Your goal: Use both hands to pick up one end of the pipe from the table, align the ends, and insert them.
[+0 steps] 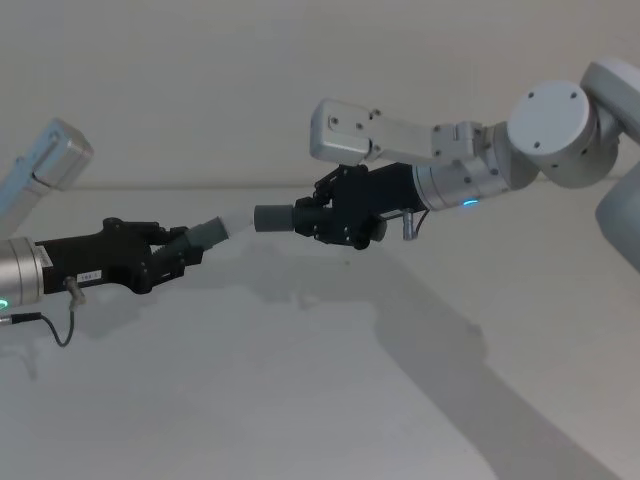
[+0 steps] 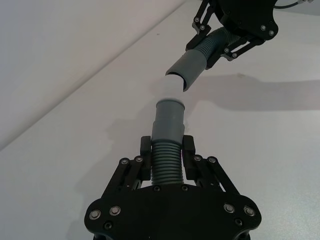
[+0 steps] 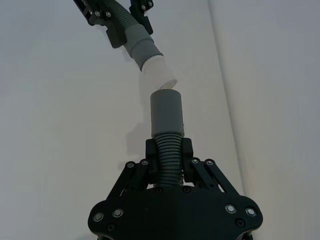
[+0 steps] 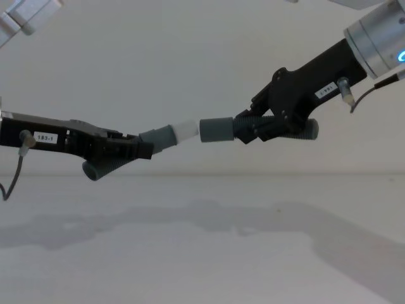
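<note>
White table (image 1: 300, 420) is sitting below the action: left gripper (image 1: 178, 250) is clamping the white-tipped piece (image 1: 208, 236), right gripper (image 1: 308, 215) is squeezing the sleeve piece (image 1: 282, 218). Now the white tip (image 1: 236, 222) is facing the sleeve mouth (image 1: 259, 218) crookedly. Pushing now is likely risking a jam on the rim, or a piece slipping.

Head camera looks down at the table (image 1: 300, 400), chest camera across it. Wrist cameras sit close behind the left gripper (image 2: 167, 145) and right gripper (image 3: 169, 148), sharing the pipe (image 2: 168, 120)
</note>
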### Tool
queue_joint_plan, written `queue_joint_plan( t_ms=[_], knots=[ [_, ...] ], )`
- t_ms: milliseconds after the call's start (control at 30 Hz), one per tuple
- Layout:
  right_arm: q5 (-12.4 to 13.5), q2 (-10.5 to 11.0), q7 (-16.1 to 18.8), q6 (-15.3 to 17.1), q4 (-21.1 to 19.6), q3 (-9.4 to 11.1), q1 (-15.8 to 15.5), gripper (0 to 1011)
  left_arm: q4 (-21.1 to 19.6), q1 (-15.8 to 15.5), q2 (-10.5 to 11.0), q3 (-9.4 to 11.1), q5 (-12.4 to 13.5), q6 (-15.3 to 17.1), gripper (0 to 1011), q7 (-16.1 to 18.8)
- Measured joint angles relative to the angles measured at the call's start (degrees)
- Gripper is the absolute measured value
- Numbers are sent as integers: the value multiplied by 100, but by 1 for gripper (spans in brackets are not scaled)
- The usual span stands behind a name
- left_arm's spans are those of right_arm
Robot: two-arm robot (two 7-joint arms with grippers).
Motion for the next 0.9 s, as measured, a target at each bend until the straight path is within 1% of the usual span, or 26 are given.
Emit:
queue_joint_plan(
  t_ms=[900],
  knots=[
    [36, -37, 17, -80, 83, -180, 171, 256, 0, 0, 0, 0, 0, 0, 331, 0]
  ],
)
